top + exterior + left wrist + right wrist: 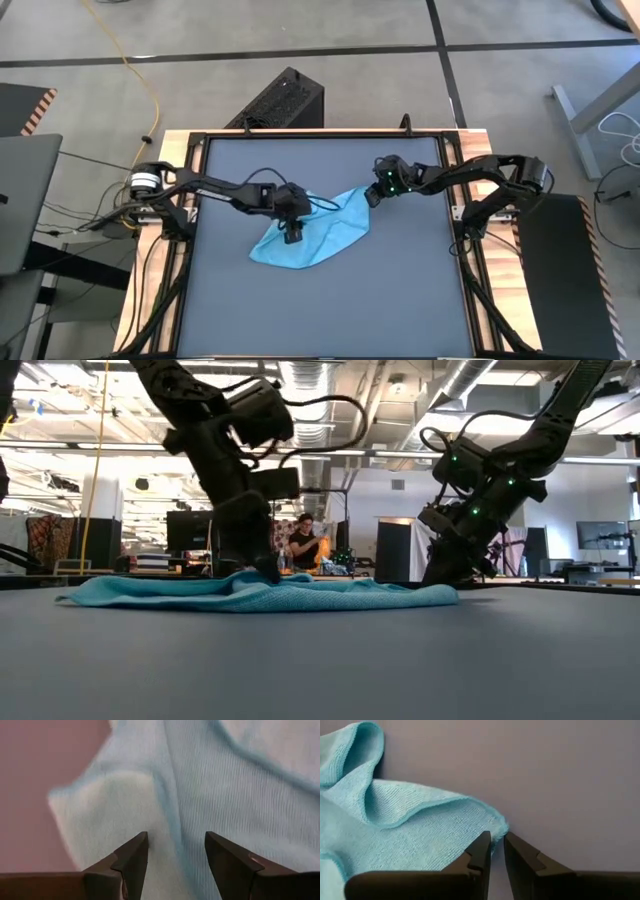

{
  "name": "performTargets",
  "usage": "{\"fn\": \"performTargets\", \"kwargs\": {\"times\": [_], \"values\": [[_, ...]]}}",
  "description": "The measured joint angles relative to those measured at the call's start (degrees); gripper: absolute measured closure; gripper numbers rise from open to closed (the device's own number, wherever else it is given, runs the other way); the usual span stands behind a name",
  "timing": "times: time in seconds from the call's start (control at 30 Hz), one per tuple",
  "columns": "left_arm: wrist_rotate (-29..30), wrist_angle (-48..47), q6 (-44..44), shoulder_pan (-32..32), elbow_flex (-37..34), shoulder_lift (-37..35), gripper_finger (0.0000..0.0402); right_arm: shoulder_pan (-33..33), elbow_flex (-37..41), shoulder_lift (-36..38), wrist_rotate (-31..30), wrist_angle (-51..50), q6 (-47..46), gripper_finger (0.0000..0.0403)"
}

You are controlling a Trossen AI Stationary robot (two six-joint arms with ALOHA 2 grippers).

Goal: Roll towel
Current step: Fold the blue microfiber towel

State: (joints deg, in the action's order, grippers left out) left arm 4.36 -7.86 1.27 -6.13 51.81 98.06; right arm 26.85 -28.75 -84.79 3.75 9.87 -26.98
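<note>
Left gripper [176, 851] down over the towel [312, 235], fingers [134, 859] spread apart with cloth showing in the gap between them, nothing clamped; tips at or just above the fabric near a folded-over corner, contact not clear. In the high view, same gripper [292, 232] over the left-middle part of the cloth, arm reaching in from the left edge of the worktop [320, 310]. Right gripper [497, 845] at the towel's far right corner, fingers [481, 851] drawn nearly together on the thin hem there, pinching that corner just at its tip. From above, right gripper [374, 194] at the upper right point of the cloth, arm coming in from the right side. Towel sky-blue, crumpled, lying a little above the middle of the dark grey worktop, running slantwise from lower left to upper right, not rolled. In the low view, towel [250, 593] a low rumpled strip flat on the worktop, with both arms descending onto it, left gripper [262, 568] near its middle and right gripper [440, 575] at its end. Beyond the worktop, a person [303, 542] seated far back in the room among desks and screens.
</note>
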Motion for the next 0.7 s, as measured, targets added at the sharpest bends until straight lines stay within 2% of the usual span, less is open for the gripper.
{"fn": "performTargets", "kwargs": {"times": [0.1,0.33,0.5,0.7], "values": [[0.96,-1.25,-1.33,-0.02,3.11,2.43,0.0215,-0.24,0.00,0.02,0.00,-0.09,-0.02,0.0321],[6.80,-8.32,-6.07,-0.10,7.70,2.95,0.0230,-0.67,0.00,0.07,-0.32,-0.43,-0.02,0.0321],[5.92,-7.80,-5.62,-0.30,8.04,3.15,0.0269,-0.65,0.00,0.07,-0.80,-0.39,-0.03,0.0321],[1.39,-7.43,-4.26,-0.30,8.02,3.37,0.0302,-0.65,0.00,0.07,-0.85,-0.42,-0.02,0.0321]]}}
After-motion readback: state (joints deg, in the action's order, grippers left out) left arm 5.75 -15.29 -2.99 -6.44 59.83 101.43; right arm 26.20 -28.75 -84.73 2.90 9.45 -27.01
